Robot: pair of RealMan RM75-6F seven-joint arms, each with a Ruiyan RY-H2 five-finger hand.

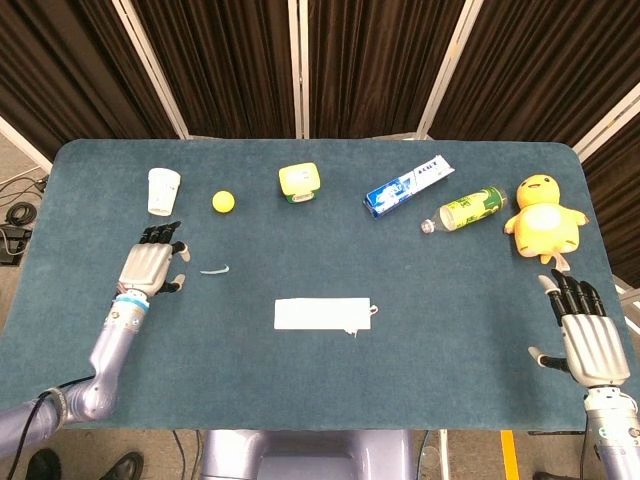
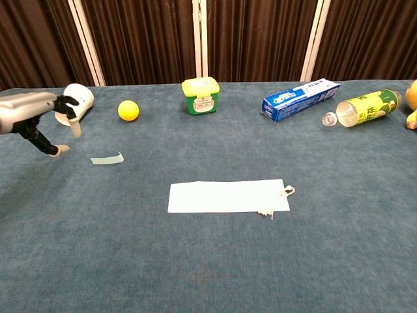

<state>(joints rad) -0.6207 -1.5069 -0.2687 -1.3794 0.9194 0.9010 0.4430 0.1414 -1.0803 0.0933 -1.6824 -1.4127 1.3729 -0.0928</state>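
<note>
Left hand over the table beside a small pale strip

The pale strip (image 1: 213,270) stands on its edge on the table (image 1: 420,300), at about 3 o'clock from the left hand (image 1: 149,268), whose fingers (image 1: 160,236) are spread and hold nothing. A white cup (image 1: 163,190) lies at its 12 o'clock. The right hand (image 1: 588,340) hovers spread and empty at the far edge. So thin a strip probably needs a low fingertip pinch at one end.
</note>
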